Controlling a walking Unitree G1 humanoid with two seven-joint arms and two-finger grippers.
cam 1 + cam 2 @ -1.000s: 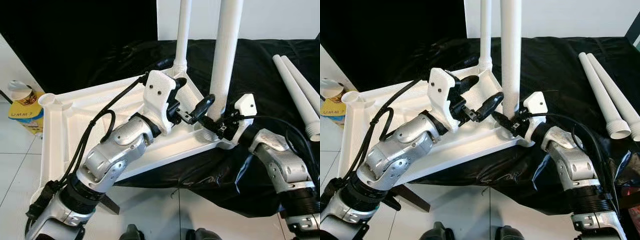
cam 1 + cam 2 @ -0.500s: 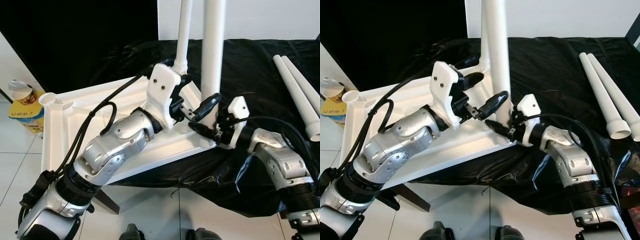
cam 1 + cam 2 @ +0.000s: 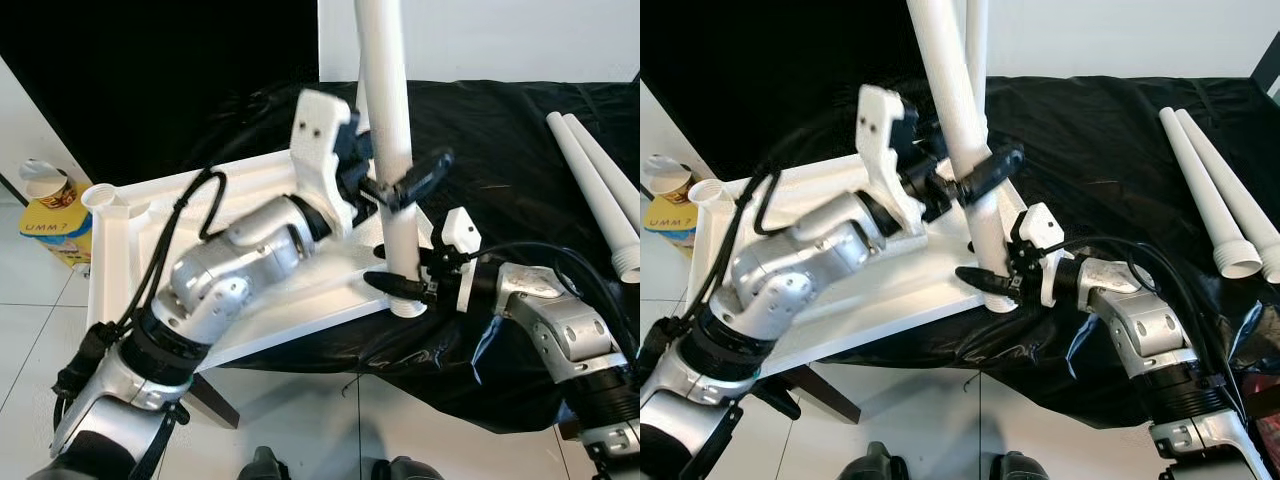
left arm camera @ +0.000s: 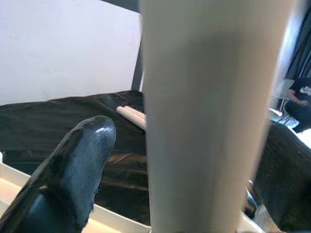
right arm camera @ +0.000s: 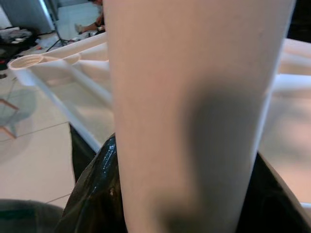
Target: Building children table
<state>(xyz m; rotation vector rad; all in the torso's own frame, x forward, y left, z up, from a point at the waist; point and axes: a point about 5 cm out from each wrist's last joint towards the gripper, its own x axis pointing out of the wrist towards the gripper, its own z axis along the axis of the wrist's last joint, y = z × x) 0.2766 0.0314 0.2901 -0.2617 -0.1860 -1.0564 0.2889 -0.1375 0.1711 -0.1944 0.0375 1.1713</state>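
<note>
the left gripper (image 3: 400, 185) stands open around the leg (image 3: 385, 120) mid-shaft and the right gripper (image 3: 400, 285) grips its foot, which now tilts off the tabletop (image 3: 250, 290) corner socket where it stood upright 1 second ago, so seating it looks undone.

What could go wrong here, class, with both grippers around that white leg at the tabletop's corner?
1. The leg leans; the left gripper stands open around it midway and the right gripper holds it near its base, so it may seat crooked.
2. The tabletop overhangs the black cloth, so pushing could tip or slide it.
</note>
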